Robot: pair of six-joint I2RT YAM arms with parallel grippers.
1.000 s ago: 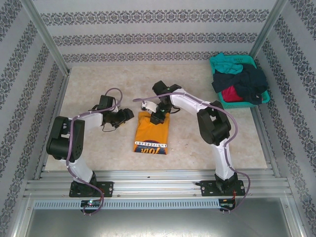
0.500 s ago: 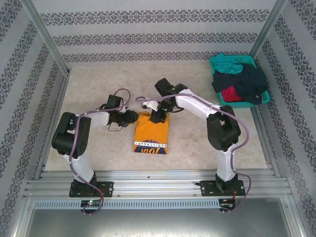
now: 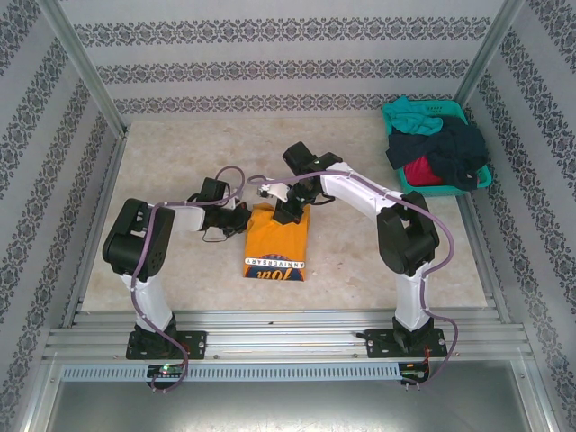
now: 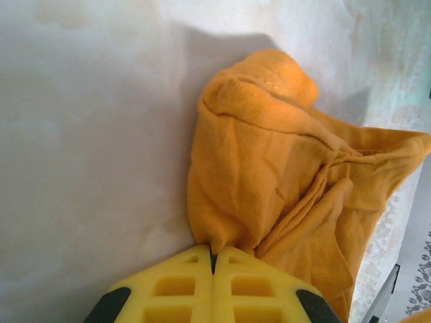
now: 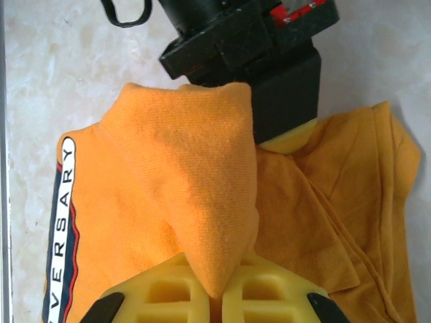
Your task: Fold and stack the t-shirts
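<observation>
When we look from above, the orange shirt (image 3: 274,247) lies folded in the middle of the worktop (image 3: 180,153); other shirts (image 3: 441,153) fill the basket (image 3: 393,112) at the far right corner. From the left wrist, our left tool (image 4: 213,256) is closed on the shirt's edge. From the right wrist, our right tool (image 5: 214,272) grips a raised fold.

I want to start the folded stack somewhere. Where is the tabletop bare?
Bare: the far strip of table between the arms and the back wall, and the patch right of the right arm, nearer than the basket. Crowded: the centre, where the left gripper and right gripper pinch the orange t-shirt.
</observation>
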